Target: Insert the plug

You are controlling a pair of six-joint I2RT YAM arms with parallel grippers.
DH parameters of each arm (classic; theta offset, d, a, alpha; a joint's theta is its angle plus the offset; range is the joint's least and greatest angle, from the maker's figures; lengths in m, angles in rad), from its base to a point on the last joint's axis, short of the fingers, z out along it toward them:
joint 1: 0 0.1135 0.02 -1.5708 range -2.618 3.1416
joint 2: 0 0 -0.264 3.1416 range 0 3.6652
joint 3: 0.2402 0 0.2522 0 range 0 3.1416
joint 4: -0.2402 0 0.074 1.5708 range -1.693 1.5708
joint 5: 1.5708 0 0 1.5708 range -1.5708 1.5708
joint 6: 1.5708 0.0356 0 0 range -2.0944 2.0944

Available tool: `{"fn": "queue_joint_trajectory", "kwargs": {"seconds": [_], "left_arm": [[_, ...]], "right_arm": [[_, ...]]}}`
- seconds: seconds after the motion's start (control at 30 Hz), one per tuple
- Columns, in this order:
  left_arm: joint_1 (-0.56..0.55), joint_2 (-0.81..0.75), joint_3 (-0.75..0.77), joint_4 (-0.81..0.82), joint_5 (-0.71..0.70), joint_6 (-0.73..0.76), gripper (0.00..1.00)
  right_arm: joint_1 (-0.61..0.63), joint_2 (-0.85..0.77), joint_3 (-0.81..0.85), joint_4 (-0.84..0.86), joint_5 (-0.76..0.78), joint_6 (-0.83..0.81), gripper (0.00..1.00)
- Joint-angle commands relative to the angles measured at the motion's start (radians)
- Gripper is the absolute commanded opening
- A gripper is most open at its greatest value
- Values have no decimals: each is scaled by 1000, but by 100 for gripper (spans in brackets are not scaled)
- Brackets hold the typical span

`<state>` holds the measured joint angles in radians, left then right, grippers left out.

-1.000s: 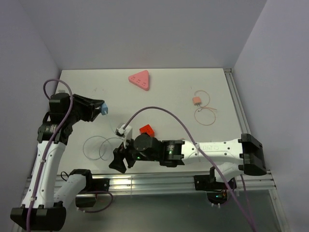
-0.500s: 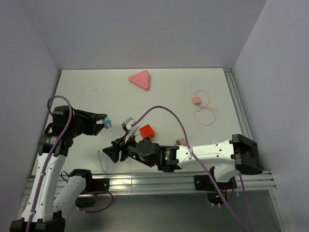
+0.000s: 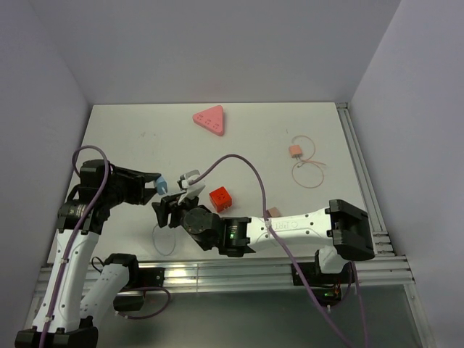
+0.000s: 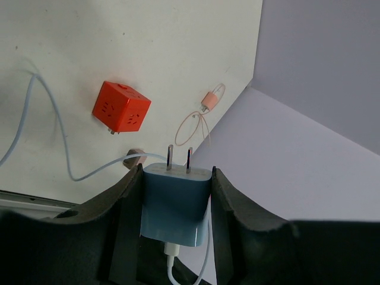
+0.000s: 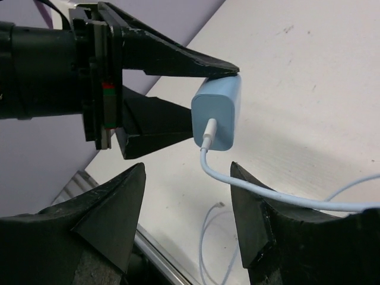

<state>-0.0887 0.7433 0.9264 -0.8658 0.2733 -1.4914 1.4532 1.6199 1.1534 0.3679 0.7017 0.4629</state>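
My left gripper (image 3: pixel 155 183) is shut on a light blue charger plug (image 3: pixel 161 185) and holds it above the table's left part. In the left wrist view the plug (image 4: pixel 176 202) sits between the fingers, its two prongs pointing out toward the red socket cube (image 4: pixel 121 107). The cube (image 3: pixel 220 196) lies on the table, right of the plug. My right gripper (image 3: pixel 167 211) is open and empty, just below and beside the plug. In the right wrist view the plug (image 5: pixel 217 113) hangs ahead of the spread fingers (image 5: pixel 107 214); its pale cable (image 5: pixel 261 193) drapes over the right finger.
A pink triangular socket block (image 3: pixel 210 119) lies at the back. A small orange adapter (image 3: pixel 295 151) with a thin looped wire lies at the right. The plug's cable forms a loop (image 3: pixel 165 239) near the front rail. A small tan block (image 3: pixel 273 212) lies by the right arm.
My right arm has swung left and brought its open gripper up close to the held plug. My left gripper has come down and slightly right with the plug. The cable loop has shifted.
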Motion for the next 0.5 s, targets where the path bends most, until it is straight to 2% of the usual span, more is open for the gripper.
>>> {"fn": "queue_joint_trajectory", "kwargs": {"seconds": [0.0, 0.13, 0.47], "left_arm": [[-3, -15, -3, -4, 12, -27, 0], [-5, -13, -3, -7, 17, -29, 0], [-13, -9, 5, -4, 37, -29, 0]], "right_arm": [[-1, 11, 43, 15, 95, 3, 66], [-22, 43, 101, -35, 94, 32, 63], [-65, 89, 141, -26, 85, 26, 61]]}}
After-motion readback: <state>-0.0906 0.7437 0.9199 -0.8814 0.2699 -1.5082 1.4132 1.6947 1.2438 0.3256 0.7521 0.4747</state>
